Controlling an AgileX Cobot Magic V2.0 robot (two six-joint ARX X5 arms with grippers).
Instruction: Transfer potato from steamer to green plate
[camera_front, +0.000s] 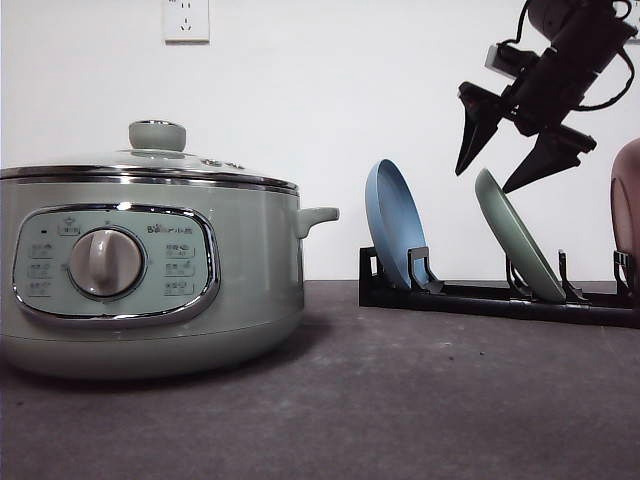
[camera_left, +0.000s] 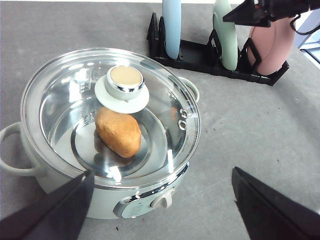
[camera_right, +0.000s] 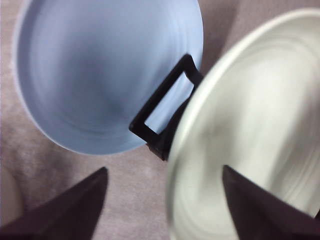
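The steamer (camera_front: 150, 280) stands at the left of the table with its glass lid (camera_left: 165, 115) on. Through the lid I see the orange-brown potato (camera_left: 118, 132) lying inside. The green plate (camera_front: 518, 250) stands on edge in a black rack (camera_front: 480, 298), and it shows pale and blurred in the right wrist view (camera_right: 250, 130). My right gripper (camera_front: 488, 172) hangs open just above the green plate's top rim, fingers pointing down. My left gripper (camera_left: 160, 205) is open, high above the steamer's front, holding nothing.
A blue plate (camera_front: 393, 225) stands in the rack left of the green one, close under the right gripper (camera_right: 162, 200). A pink dish (camera_left: 272, 47) stands at the rack's right end. The steamer's side handle (camera_front: 318, 216) points toward the rack.
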